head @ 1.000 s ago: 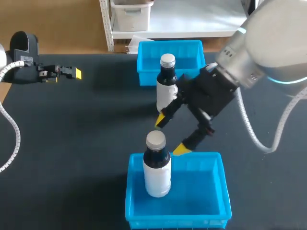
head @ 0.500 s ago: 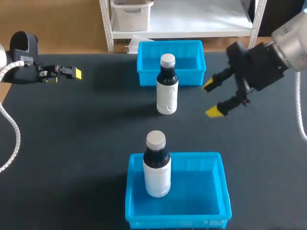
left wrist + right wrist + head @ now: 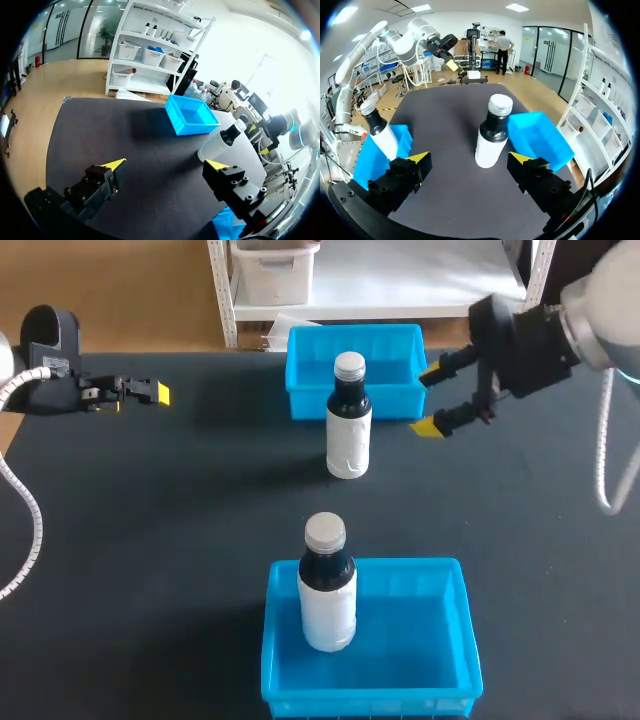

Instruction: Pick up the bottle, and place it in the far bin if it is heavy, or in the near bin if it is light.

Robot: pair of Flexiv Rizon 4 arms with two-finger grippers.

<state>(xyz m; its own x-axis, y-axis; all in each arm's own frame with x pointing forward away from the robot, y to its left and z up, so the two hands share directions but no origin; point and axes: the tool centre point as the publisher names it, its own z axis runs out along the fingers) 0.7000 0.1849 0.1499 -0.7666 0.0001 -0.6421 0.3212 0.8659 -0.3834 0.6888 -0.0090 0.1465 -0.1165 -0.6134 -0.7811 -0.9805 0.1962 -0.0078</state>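
Right gripper point(image 3: 430, 398) hangs released, its yellow-tipped fingers spread wide with nothing between them, just off the right end of the open blue plastic bin at the far side point(image 3: 310, 400). The dark plastic bottle with white label and silver cap point(image 3: 348, 435) stands upright on the black table top point(image 3: 150, 540), outside that far bin and just in front of its near wall, apart from the right gripper. In the right wrist view this bottle point(image 3: 491, 135) stands ahead of the gripper point(image 3: 470, 157), beyond the fingertips and touching neither finger, with the far bin point(image 3: 540, 137) just to its right. A second bottle of the same kind point(image 3: 327, 590) stands upright inside the open blue plastic bin at the near side point(image 3: 420, 640), towards its left wall. Left gripper point(image 3: 150, 392) sits over the table's far left, well apart from both bottles and both bins. The left wrist view shows it point(image 3: 166, 164) likewise released and empty-handed, fingers parted wide, with the standing bottle point(image 3: 220, 142) and far bin point(image 3: 192, 117) well ahead.
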